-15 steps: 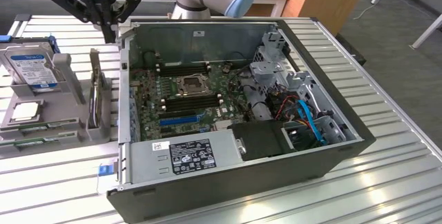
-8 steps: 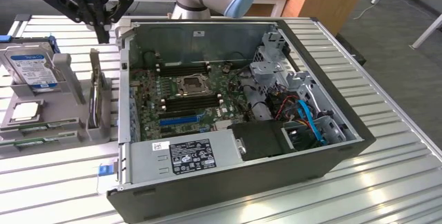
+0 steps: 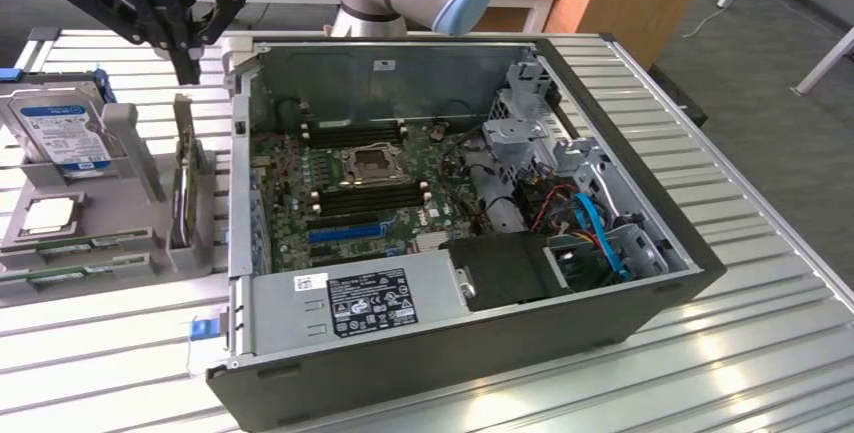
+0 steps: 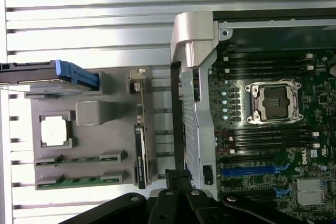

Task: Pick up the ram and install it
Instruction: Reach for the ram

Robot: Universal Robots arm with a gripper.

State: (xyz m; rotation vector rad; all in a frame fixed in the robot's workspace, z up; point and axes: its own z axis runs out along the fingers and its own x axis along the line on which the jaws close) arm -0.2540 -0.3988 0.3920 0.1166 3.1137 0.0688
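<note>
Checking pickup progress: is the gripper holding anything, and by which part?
Nothing is held. The gripper is shut on air near the tray, and the ram lies in its tray slot.

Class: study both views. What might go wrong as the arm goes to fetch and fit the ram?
1. The hand is shut; unless it opens, it may push the ram rather than grip it.
2. The upright dark card stands close beside the ram and might get knocked on the way down.
</note>
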